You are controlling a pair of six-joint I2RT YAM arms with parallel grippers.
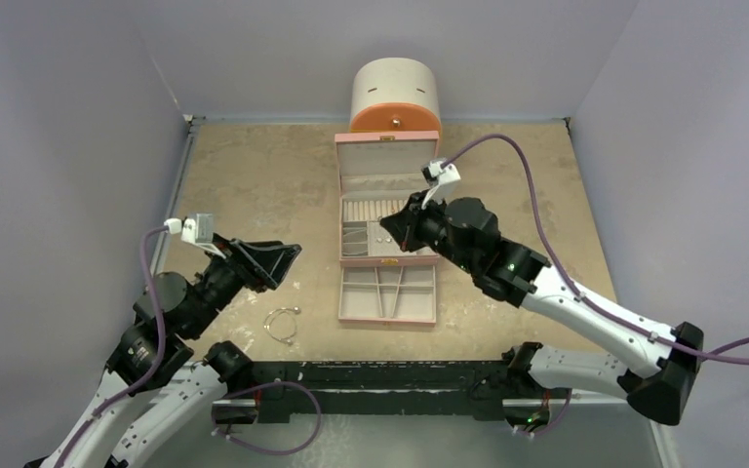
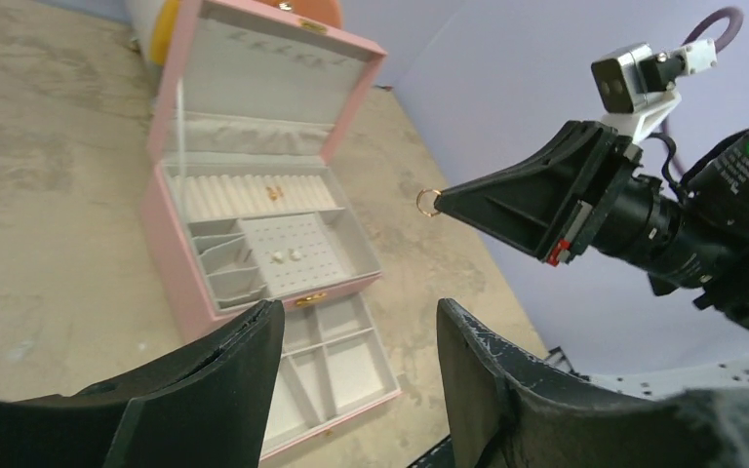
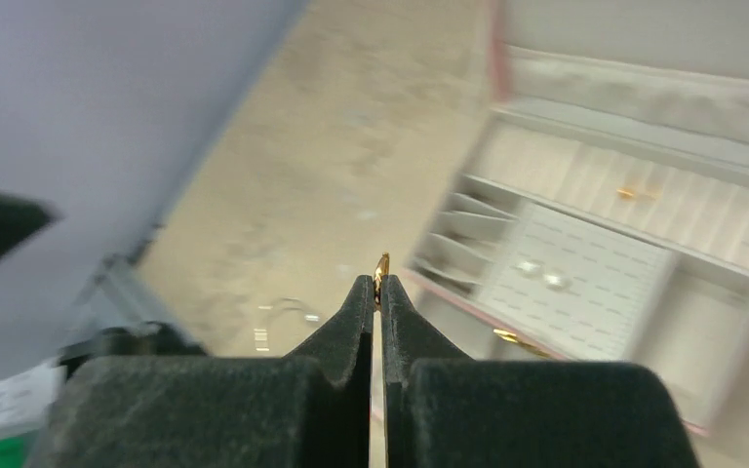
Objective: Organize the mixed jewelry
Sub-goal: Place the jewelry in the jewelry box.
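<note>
Pinching with the right claw (image 3: 377, 289), tips clamped on a small coppery ring (image 3: 382, 265) riding edge-on, in the air by the open pink box (image 2: 161, 226). Likely handling as light, stiff and slippery, so gripping gently across the band. Holding the left claw (image 2: 358, 314) spread apart, empty. Seeing the wire bangle (image 1: 281, 324) lying on the tabletop (image 1: 254, 185).

We stretch our right arm (image 1: 585, 302) from the near right corner toward the middle of the worktop (image 1: 254, 175), the right gripper (image 1: 386, 224) pinched tight on a small coppery ring (image 2: 429, 202). Our left gripper (image 1: 291, 255) hovers toward the near left corner, fingers (image 2: 224, 380) spread wide.
</note>
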